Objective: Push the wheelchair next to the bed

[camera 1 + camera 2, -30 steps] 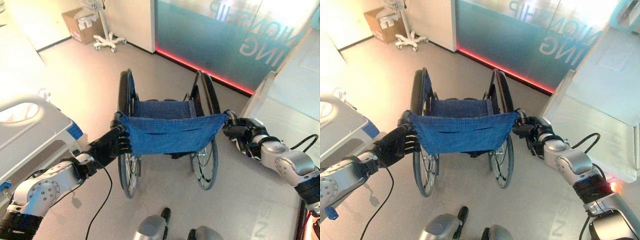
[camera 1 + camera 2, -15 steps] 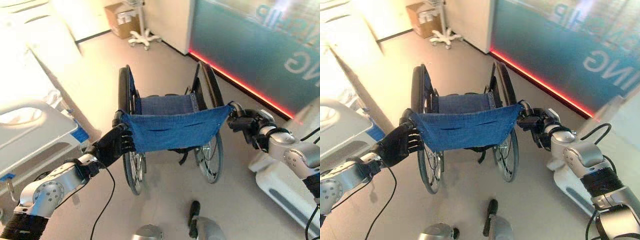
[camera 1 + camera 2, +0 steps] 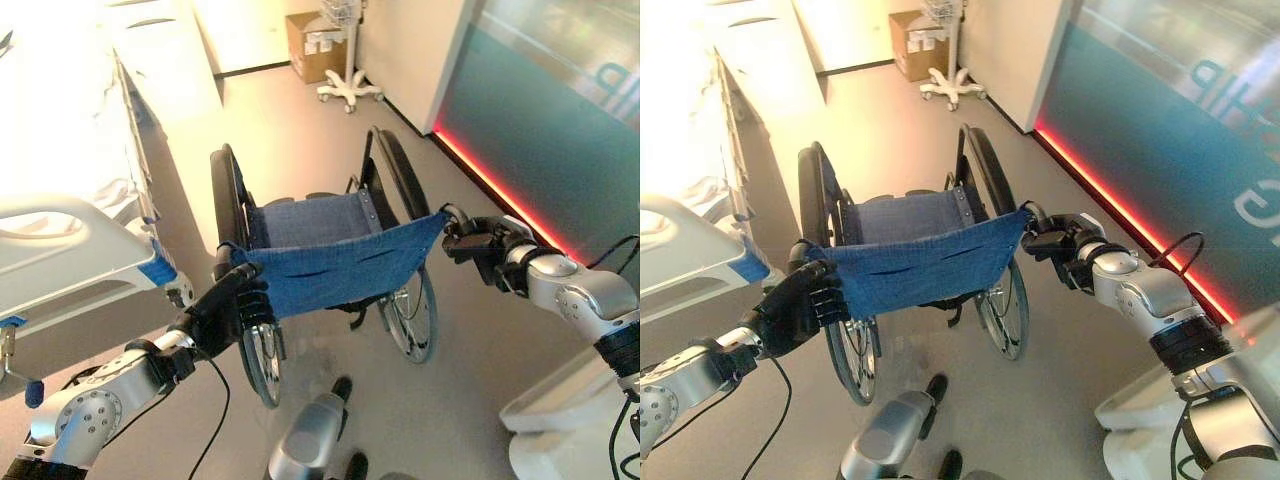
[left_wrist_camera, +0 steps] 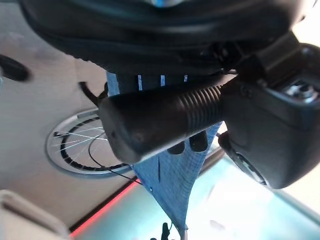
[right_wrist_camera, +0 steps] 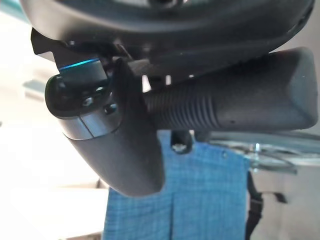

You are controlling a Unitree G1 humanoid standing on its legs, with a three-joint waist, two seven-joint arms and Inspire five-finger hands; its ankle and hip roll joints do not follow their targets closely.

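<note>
Gripping wheelchair (image 3: 330,255) from behind: my left hand (image 3: 228,305) curled round left push handle (image 4: 160,117), my right hand (image 3: 478,240) curled round right push handle (image 5: 235,102). Wheelchair directly ahead, long axis pointing far. Bed (image 3: 70,255) lies left, its near end just beside left wheel (image 3: 235,250). Left hand nearer bed. Judgement: advance, bias left.

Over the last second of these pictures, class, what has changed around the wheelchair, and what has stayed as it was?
The view has swung left: the bed now fills more of the left side, and the wheelchair points towards the gap beside it. The left robot hand and right robot hand stay curled on the push handles. Nothing was let go.
</note>
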